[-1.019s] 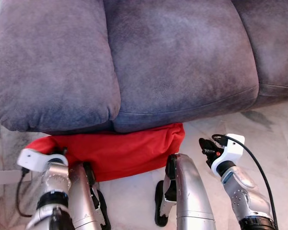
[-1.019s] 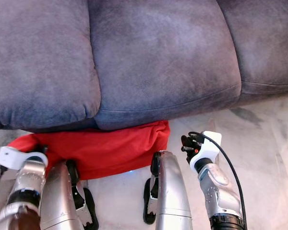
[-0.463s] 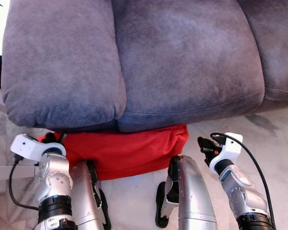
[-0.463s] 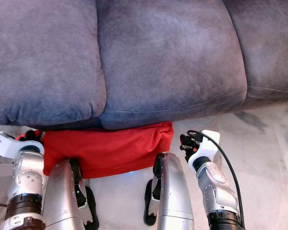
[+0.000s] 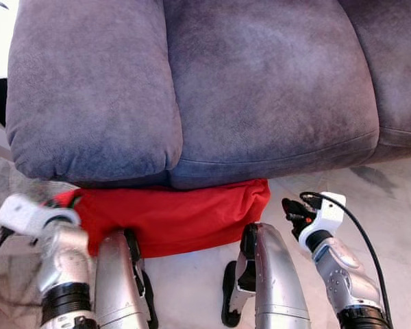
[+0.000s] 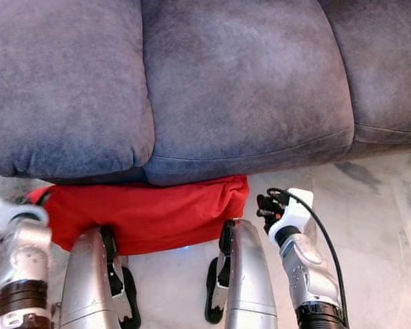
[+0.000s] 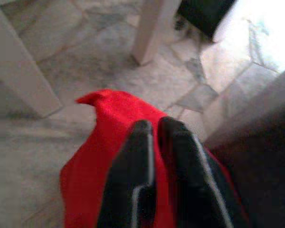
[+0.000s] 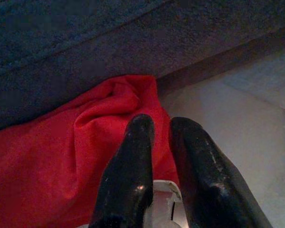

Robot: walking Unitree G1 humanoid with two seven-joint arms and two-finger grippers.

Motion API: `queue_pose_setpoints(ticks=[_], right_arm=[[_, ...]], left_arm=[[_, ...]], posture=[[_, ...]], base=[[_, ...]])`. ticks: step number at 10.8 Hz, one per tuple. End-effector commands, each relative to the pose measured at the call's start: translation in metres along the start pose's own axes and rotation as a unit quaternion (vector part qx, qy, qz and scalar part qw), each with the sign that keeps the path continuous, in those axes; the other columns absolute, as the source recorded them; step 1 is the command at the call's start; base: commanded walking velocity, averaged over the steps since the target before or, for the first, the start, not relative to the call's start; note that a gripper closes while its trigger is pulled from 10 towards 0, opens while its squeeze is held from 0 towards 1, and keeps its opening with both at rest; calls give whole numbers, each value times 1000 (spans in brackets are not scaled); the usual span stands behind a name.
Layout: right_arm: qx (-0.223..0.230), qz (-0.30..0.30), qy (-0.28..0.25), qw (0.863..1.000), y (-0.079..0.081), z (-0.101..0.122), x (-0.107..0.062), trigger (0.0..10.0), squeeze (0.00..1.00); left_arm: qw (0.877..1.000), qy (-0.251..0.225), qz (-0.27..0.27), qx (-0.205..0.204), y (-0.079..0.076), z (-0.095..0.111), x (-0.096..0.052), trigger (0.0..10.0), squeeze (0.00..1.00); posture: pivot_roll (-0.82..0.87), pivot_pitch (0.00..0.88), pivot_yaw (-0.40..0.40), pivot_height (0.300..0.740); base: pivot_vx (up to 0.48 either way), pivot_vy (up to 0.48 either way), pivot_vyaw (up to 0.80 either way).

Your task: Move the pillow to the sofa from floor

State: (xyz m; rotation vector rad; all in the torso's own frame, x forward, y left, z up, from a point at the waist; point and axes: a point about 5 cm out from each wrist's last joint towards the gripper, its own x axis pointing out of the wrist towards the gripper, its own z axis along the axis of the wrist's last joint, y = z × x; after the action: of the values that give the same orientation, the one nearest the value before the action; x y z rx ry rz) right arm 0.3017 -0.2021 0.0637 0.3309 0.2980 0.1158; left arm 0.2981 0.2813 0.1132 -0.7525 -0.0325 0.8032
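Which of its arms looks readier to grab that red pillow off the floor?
Probably the left. In its wrist view the left gripper hangs right over the pillow's corner, fingers together. The right gripper is beside the pillow's other end, over bare floor. Lifting may need both.

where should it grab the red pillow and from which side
Probably by its two short ends, one claw at each. The red pillow lies lengthwise along the sofa front, its back edge tucked under the seat overhang, so only the ends and front edge are open. The left claw is over the left corner, the right claw near the bunched right end.
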Motion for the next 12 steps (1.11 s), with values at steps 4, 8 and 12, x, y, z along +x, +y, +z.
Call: queue_pose_setpoints(ticks=[4, 8, 12], right_arm=[[4, -15, 26, 1000, -11, -14, -10, 10000, 0], [4, -14, 28, 999, -10, -16, -11, 10000, 0], [5, -15, 28, 999, -10, -16, -9, 10000, 0]], left_arm=[[998, 26, 35, -51, 10, -6, 6, 10000, 1000], [997, 16, 46, -56, 4, 0, 10, 10000, 1000], [997, 0, 73, 4, 1, 10, 1, 10000, 353]], posture=[[91, 488, -133, 524], [90, 488, -130, 524], [99, 488, -126, 524]], base=[[0, 0, 0], [0, 0, 0], [0, 0, 0]])
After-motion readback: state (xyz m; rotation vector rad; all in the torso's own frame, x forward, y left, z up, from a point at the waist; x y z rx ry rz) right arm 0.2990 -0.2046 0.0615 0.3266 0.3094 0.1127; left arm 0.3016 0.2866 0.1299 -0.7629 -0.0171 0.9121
